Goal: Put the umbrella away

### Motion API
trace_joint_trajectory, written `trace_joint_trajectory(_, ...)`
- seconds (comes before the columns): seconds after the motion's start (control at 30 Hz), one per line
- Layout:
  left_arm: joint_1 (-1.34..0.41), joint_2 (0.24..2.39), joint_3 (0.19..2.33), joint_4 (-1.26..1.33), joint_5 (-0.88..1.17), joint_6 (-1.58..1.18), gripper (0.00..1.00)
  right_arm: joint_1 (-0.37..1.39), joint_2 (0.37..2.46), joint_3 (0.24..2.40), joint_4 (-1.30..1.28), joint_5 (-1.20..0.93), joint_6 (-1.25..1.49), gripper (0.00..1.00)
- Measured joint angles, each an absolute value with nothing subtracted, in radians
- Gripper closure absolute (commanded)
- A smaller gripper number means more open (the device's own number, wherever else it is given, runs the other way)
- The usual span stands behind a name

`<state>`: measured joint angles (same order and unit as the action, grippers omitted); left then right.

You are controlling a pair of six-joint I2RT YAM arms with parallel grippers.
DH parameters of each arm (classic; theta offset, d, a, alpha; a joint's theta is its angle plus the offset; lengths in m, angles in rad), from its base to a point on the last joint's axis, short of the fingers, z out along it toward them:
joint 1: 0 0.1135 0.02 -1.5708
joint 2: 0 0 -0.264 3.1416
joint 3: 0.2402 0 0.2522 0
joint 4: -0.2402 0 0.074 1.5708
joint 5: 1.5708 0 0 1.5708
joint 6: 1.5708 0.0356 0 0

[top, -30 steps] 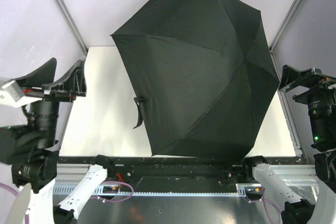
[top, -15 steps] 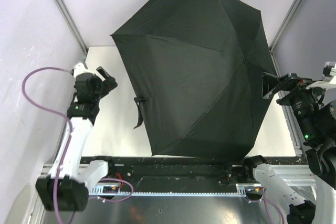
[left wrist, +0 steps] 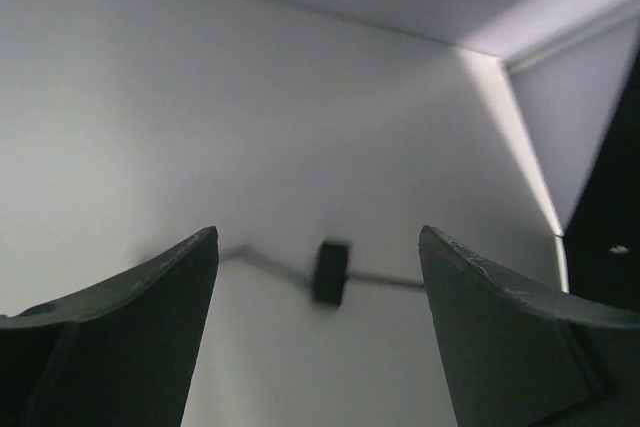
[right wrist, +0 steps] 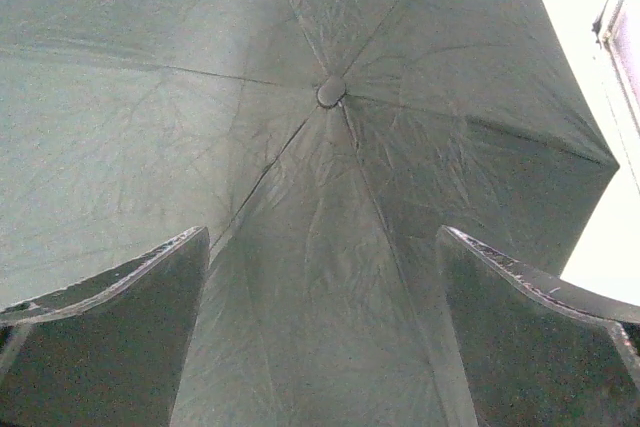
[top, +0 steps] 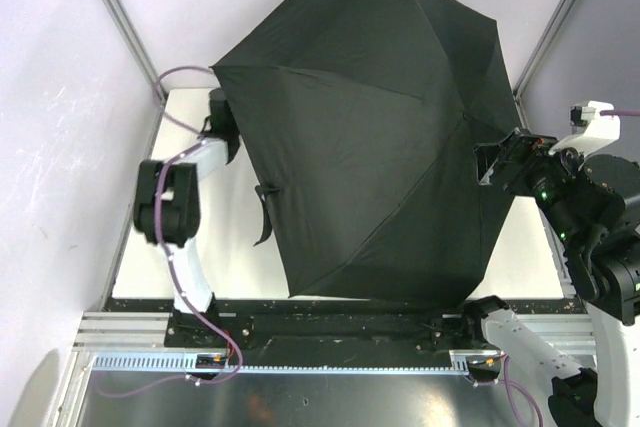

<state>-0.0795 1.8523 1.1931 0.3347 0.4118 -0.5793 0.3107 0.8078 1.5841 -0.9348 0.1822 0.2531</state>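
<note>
Arms on either side reach toward an all-black folding umbrella [top: 370, 137] with a matte fabric canopy, which stands fully open over the white table top [top: 200, 237]. The umbrella covers the middle and right of the table. Its lower rim lies near the front edge by the arm bases, and its top rises against the back wall.

The white and black left arm [top: 190, 277] rises from its base at the near left and bends at a dark elbow. From there it stretches away across the table to the canopy's left corner. Its wrist end is at the canopy's edge near that corner; from above I cannot tell whether it is touching the edge, just beside it or in under it. The left gripper [left wrist: 317, 235] has its two dark fingers spread wide with nothing between them. Its camera faces a pale surface with a small, blurred dark block [left wrist: 330, 272] on a thin grey line.

The right arm [top: 580, 217], black with a white wrist part, leans in from the right. The right gripper [right wrist: 322, 232] is also spread wide and empty. It is aimed close up at the outside of the canopy, just below the round cap [right wrist: 330, 90] where the panels meet.

A black closure strap [top: 264, 215] hangs from the canopy's left rim over the table. A thin purple cable [top: 185, 70] loops along the left arm. Grey metal posts [top: 120, 17] frame the pale walls at the back corners.
</note>
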Motion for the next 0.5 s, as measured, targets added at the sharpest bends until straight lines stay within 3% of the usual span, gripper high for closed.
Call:
trace_joint_trajectory(0.27,-0.276,2.226,1.670,0.470,0.528,-0.634,0.19,0.313,0.789,1.600,-0.946,0.121,0.343,0.01)
trace_joint_trajectory(0.5,-0.400,2.418,1.877,0.493,0.590,-0.718,0.22,0.313,0.784,1.609,-0.944,0.070,0.472,0.01)
